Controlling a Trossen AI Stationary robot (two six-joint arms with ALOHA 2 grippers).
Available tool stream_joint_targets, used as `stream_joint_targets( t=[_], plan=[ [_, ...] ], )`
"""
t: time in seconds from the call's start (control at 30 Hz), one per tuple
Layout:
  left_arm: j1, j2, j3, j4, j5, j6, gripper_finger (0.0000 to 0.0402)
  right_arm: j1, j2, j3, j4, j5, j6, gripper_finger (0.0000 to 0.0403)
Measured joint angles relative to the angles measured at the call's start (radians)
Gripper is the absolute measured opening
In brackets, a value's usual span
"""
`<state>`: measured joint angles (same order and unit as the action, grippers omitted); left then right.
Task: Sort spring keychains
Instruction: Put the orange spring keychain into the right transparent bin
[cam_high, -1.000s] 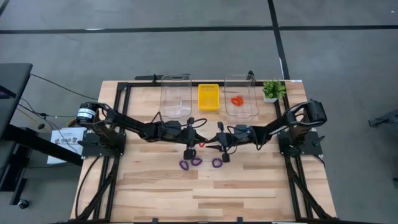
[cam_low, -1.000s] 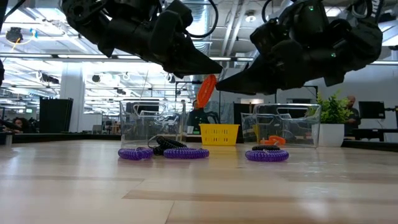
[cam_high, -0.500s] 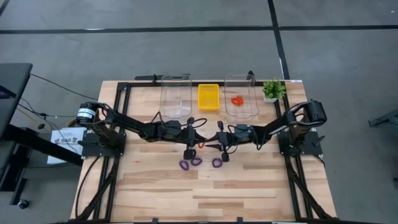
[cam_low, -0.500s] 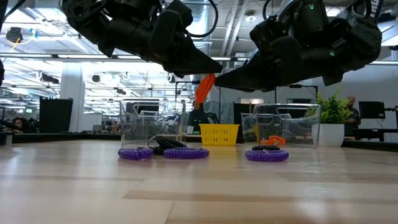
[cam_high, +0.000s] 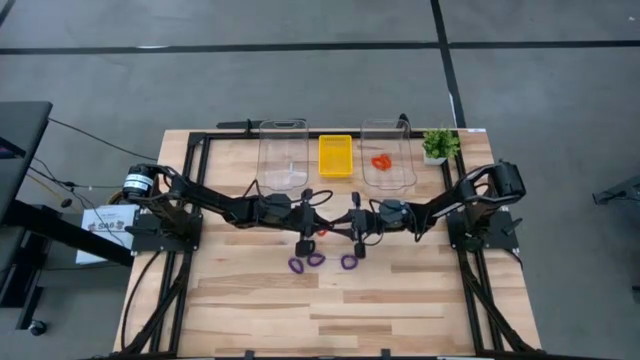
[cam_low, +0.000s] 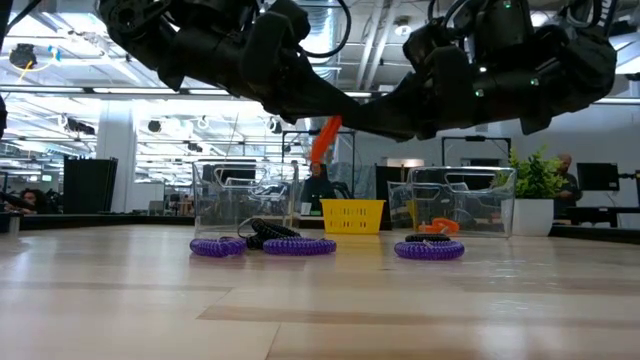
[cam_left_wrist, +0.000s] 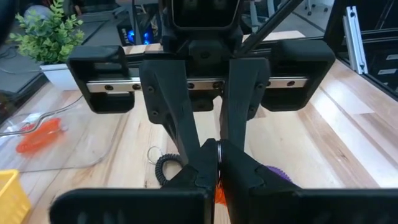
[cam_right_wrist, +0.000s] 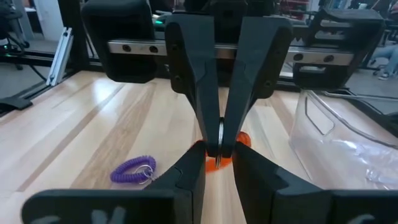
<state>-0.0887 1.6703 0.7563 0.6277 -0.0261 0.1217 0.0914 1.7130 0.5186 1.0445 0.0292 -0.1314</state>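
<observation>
The orange-red keychain hangs in mid-air over the table's middle, held by my left gripper, which is shut on it. My right gripper faces the left one tip to tip. It is open, with its fingers close on either side of the keychain's top; I cannot tell whether they touch. Three purple keychains and two black ones lie flat on the wood below. More orange ones lie in the right bin. My left gripper pinches the orange-red keychain between its two fingertips at the upper end, by the small metal ring. The fingers come slanting down from the table's left. The coil hangs below them, tilted and lifted clear of the table.
Two clear bins stand at the far edge with a yellow tray between them and a small plant at the far right. Bare wood lies toward the near edge. People show in the room behind.
My right gripper has risen slightly, its fingers still close to the left gripper's tips at the hanging keychain. The keychain has swung slightly left and turned more edge-on in the low view. My left gripper has kept its hold.
</observation>
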Motion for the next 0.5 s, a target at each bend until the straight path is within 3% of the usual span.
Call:
stream_joint_targets(
  t=[0.17, 0.4, 0.5],
  plan=[
    [-0.002, 0.0, 0.0, -0.001, -0.001, 0.0, 0.0014, -0.002, 0.0, 0.0, 0.0, 0.0, 0.009, 0.0064],
    [-0.003, 0.0, 0.0, -0.006, -0.005, -0.002, 0.0014, -0.002, 0.0, 0.0, -0.02, -0.007, 0.003, 0.0006],
    [-0.002, 0.0, 0.0, -0.006, -0.006, -0.002, 0.0014, -0.002, 0.0, 0.0, -0.021, -0.007, 0.002, 0.0008]
  ],
)
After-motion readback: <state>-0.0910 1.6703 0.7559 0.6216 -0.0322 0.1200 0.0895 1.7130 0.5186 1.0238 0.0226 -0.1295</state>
